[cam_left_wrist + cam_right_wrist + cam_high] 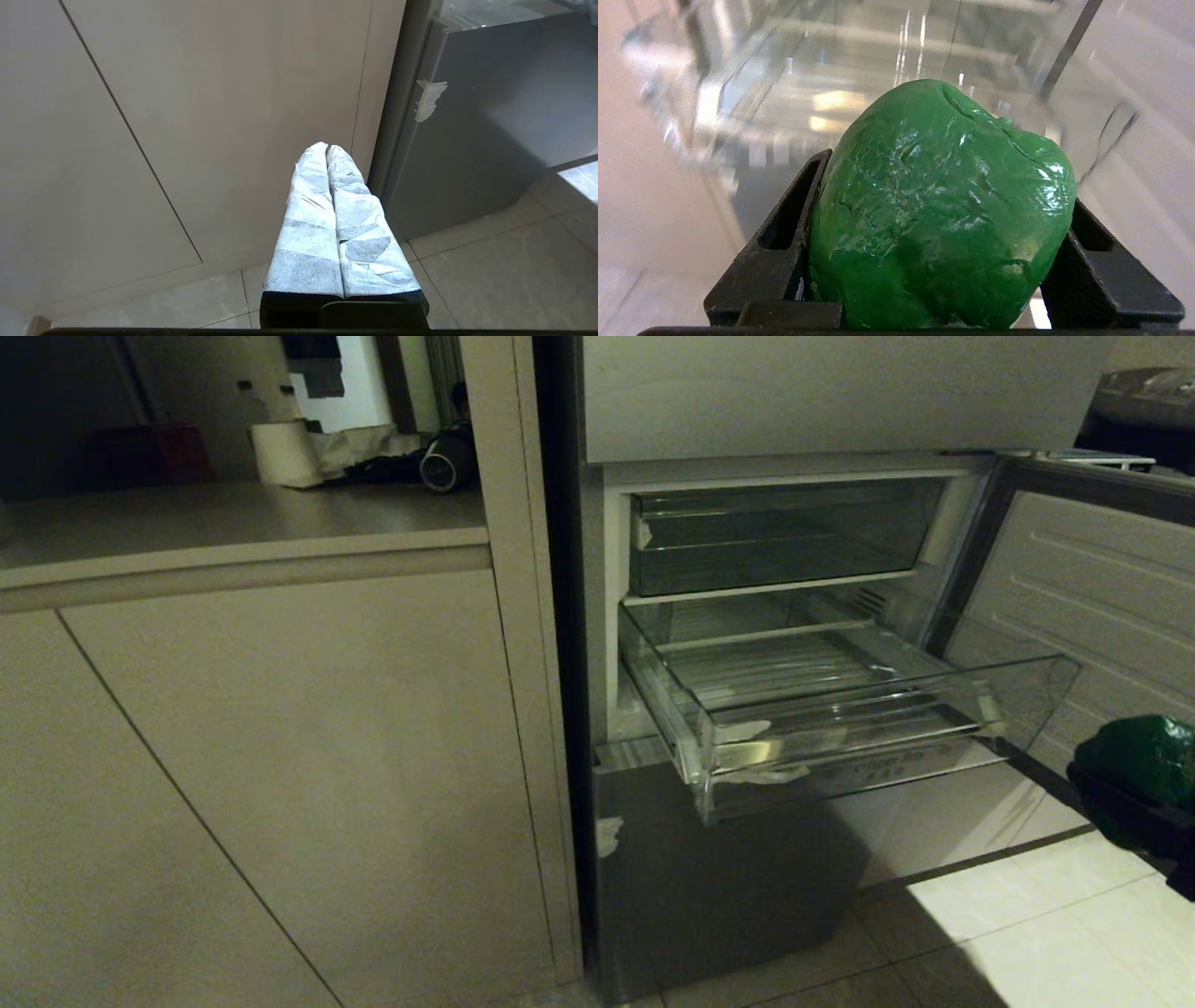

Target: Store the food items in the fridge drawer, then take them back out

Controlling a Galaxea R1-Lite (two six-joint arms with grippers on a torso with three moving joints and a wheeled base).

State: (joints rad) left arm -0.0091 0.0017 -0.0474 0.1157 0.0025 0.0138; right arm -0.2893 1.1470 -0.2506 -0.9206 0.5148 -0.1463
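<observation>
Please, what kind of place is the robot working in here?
Most likely a home kitchen. A fridge stands open with its clear fridge drawer pulled out, beside beige cabinet fronts under a countertop that carries a paper roll. The floor is tiled. The right gripper holds something wrapped in green plastic.
</observation>
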